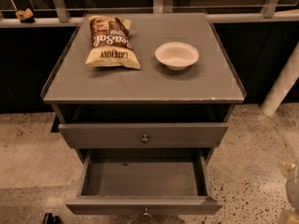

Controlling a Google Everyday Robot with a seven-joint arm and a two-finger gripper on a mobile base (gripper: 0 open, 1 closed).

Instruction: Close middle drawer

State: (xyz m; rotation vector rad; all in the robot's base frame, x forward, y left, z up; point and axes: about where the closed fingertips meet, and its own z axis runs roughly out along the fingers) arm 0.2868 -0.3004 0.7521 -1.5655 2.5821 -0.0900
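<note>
The middle drawer of the grey cabinet is pulled far out, and its empty inside shows. Its small round knob sits at the bottom edge of the view. The uppermost drawer above it stands slightly out, with its own knob at centre. The lowest drawer is out of view. My gripper is a pale blurred shape at the lower right edge, mostly cut off. It is to the right of the open drawer and apart from it.
On the tabletop lie a chip bag at the left and a white bowl at the right. A white post stands on the speckled floor at the right. A railing runs behind the cabinet.
</note>
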